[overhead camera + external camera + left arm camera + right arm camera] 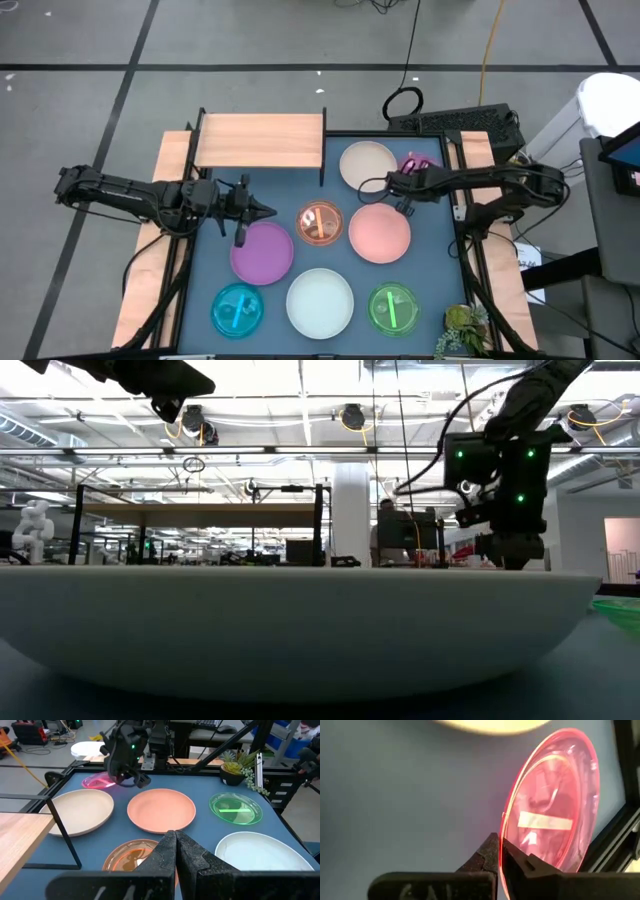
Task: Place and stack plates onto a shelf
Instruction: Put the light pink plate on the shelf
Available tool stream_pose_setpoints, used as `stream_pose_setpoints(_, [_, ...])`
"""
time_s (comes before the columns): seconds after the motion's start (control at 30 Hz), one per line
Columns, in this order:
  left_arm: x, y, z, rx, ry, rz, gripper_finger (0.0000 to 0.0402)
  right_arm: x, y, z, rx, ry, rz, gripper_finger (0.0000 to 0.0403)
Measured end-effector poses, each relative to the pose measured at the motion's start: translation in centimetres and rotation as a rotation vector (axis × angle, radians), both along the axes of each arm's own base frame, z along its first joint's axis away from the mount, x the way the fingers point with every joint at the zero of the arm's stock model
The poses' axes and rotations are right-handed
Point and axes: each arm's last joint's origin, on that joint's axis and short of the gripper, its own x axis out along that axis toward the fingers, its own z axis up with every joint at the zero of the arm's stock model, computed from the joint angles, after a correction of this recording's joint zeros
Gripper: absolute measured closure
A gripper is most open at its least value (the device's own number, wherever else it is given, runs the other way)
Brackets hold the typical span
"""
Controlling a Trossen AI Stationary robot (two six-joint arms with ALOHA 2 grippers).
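Observation:
Eight plates lie on the blue table. Cream (366,164), pink (380,232), purple (262,254) and pale white (320,302) are the larger ones. Orange (320,223), cyan (238,309), green (393,307) and magenta (420,162) are smaller and translucent. The light-wood shelf (262,140) stands at the far left. My right gripper (501,847) is at the magenta plate (555,805), shut on its rim. My left gripper (175,837) is shut and holds nothing. It hovers between the purple and orange plates (268,210). My right gripper pinches the magenta plate's rim (504,832) between its two fingers, one finger (487,851) outside the rim and the other (522,862) over the plate's inner side. It comes from the table's right side, slanting down. Whether the plate is off the table I cannot tell.
The shelf's thin black legs (322,165) stand close to the cream plate. A small potted plant (462,330) sits at the near right corner. Black frame bars and wooden side strips (145,280) edge the table. The pale white plate (300,630) fills the low view.

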Motion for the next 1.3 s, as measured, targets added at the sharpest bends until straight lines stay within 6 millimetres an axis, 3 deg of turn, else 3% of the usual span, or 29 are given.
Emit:
stream_pose_setpoints(0.3, [0.0, 0.0, 0.0, 0.001, 0.0, 0.0, 0.04, 0.0, 1.1, 2.3, -0.031, -0.114, 0.04, 0.0403])
stream_pose_setpoints(0.47, [0.0, 0.0, 0.0, 0.001, -0.001, -0.001, 0.04, 0.6, 1.5, 4.5, -0.031, -0.13, 0.05, 0.0403])
stream_pose_setpoints(0.8, [0.0, 0.0, 0.0, 0.001, 0.001, -0.001, 0.04, 2.9, 2.4, 10.5, -0.057, -0.256, 0.1, 0.0403])
stream_pose_setpoints(1.1, [-0.1, 0.0, -0.3, 0.004, 0.027, 0.0, 0.04, 4.5, 3.4, 17.2, -0.148, -0.448, 0.16, 0.0403])
stream_pose_setpoints(1.3, [-0.1, 0.0, -0.2, 0.002, 0.026, 0.001, 0.04, 6.2, 4.4, 20.1, -0.169, -0.522, 0.256, 0.0403])
